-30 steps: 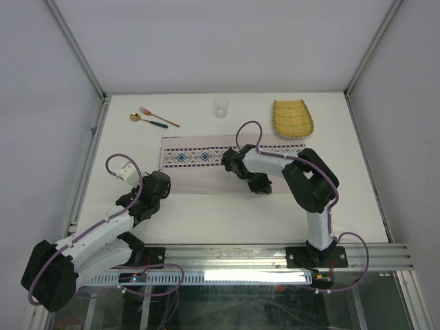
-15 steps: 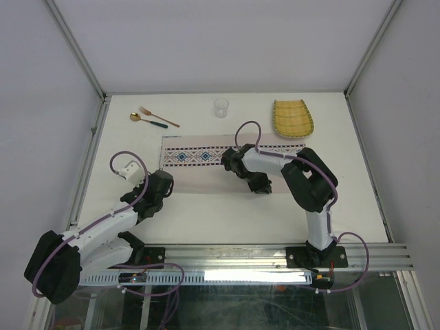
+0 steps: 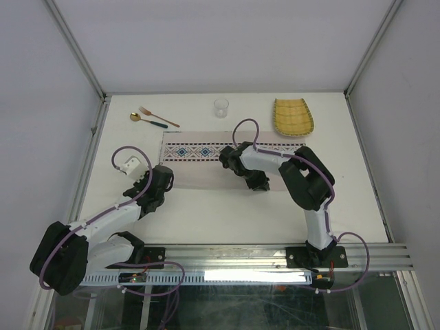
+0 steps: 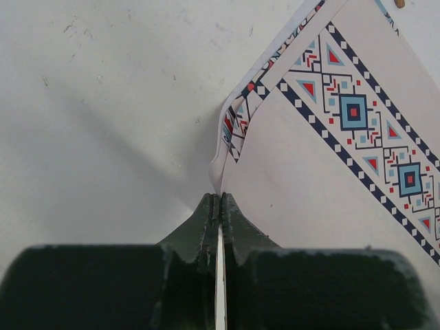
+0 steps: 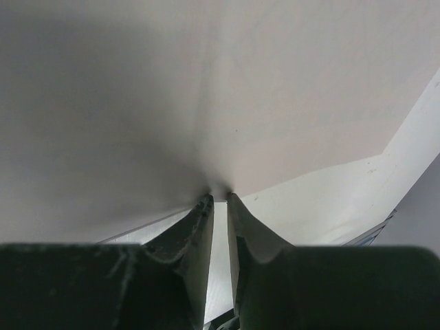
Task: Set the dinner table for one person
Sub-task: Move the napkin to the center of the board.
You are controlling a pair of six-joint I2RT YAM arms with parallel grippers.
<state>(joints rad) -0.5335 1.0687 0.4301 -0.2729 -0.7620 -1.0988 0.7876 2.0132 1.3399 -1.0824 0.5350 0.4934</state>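
So the left gripper [image 4: 218, 199] is clamped all the way down on the near left corner of the placemat [image 4: 302, 172], and the cloth runs straight out from between its fingers. The right gripper [image 5: 218, 196] is nearly closed too, with just a sliver of gap, and the mat's near edge looks pinched right at its tips. The mat is clearly thin, light and floppy. Just past the left tips its patterned band buckles up off the surface, so I'd say any pull has to be even on both corners or it'll wrinkle. Under and to the left of those fingers is the dinner table [image 4: 103, 103]: matte white, flat, a few faint scuffs, with a metal rail along its edge. It's rigid and fixed, so there's nothing to grab there — it's only the surface everything gets laid on, and it looks smooth enough for cloth to slide. Well beyond both grippers, along the far side, sit a fork [image 3: 159, 117] and spoon [image 3: 148, 121], a clear glass [image 3: 220, 107] (fragile, probably slippery) and a yellow plate [image 3: 292, 118] — none of them on the mat yet.
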